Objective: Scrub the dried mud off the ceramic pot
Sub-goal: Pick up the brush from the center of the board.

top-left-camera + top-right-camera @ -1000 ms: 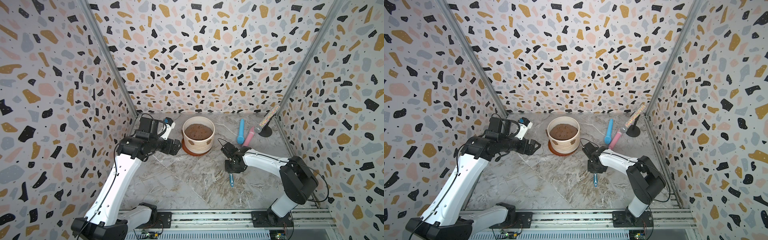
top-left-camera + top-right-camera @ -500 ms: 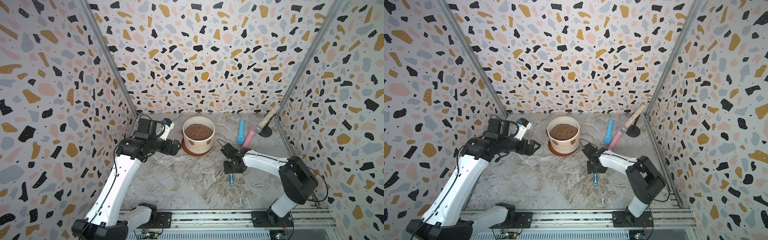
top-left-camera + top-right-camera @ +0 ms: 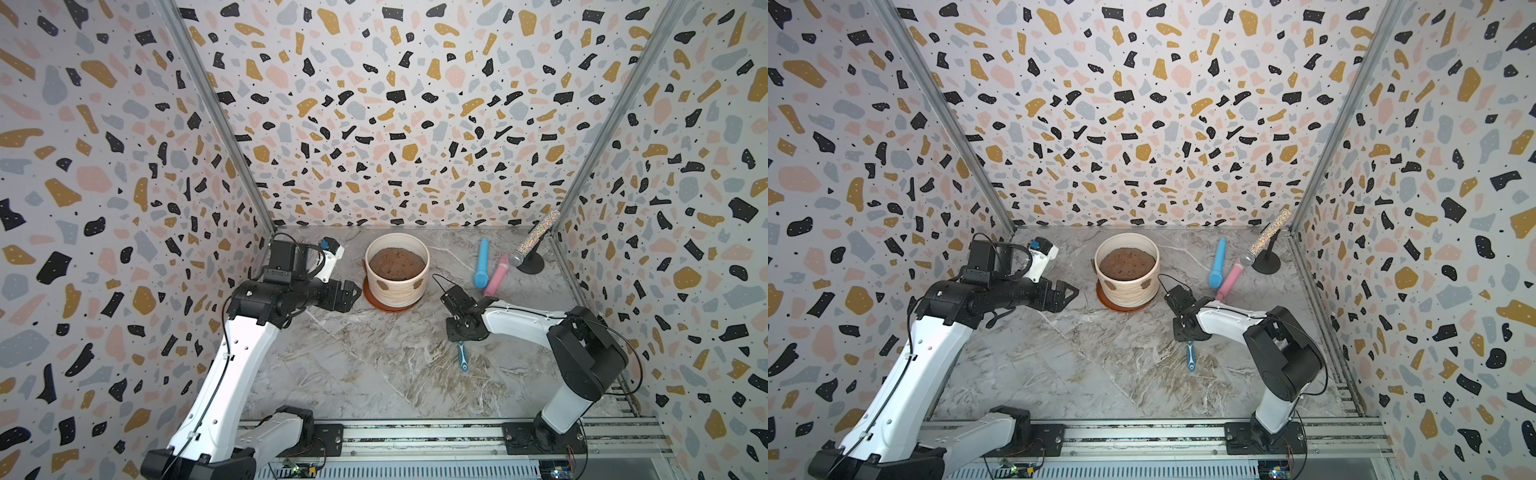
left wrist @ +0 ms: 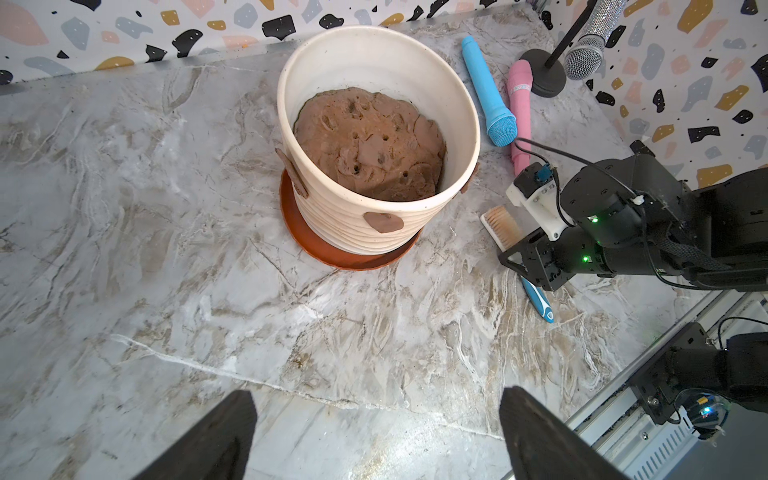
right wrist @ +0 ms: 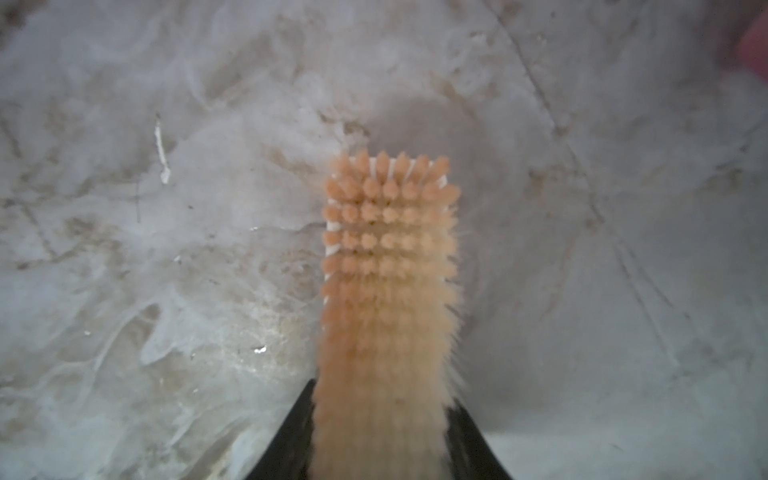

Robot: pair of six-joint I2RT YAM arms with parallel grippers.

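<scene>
1. Two arms in both top views. The left gripper [image 3: 352, 294] sits left of centre with its jaws spread wide and empty, just beside the pot and not touching it.
2. The ceramic pot [image 3: 397, 278] is upper centre of the frame, upright on a terracotta saucer [image 3: 388, 306], with soil inside. The dried mud [image 4: 383, 222] shows as flat brown patches on the ribbed wall below the rim. Three are visible in the left wrist view.
3. The right gripper [image 5: 380, 424] is right of centre, nose-down over the scrub brush [image 5: 388, 249], which lies on the table bristles up. The jaws hug both sides of the head, but I can't tell if they're actually clamped.
4. My read is that the step in hand is the brush pickup. Pinch the rigid back, not the bristles, and check it lifts level before swinging to the pot. The left arm should brace the rim, or the pot may slide.
5. The marble tabletop [image 3: 374, 374] is smooth and flat. Keep the swing clear of the toy microphones [image 3: 482, 264] at right. The terrazzo-print walls [image 3: 395, 104] close in three sides, so room is tight.
</scene>
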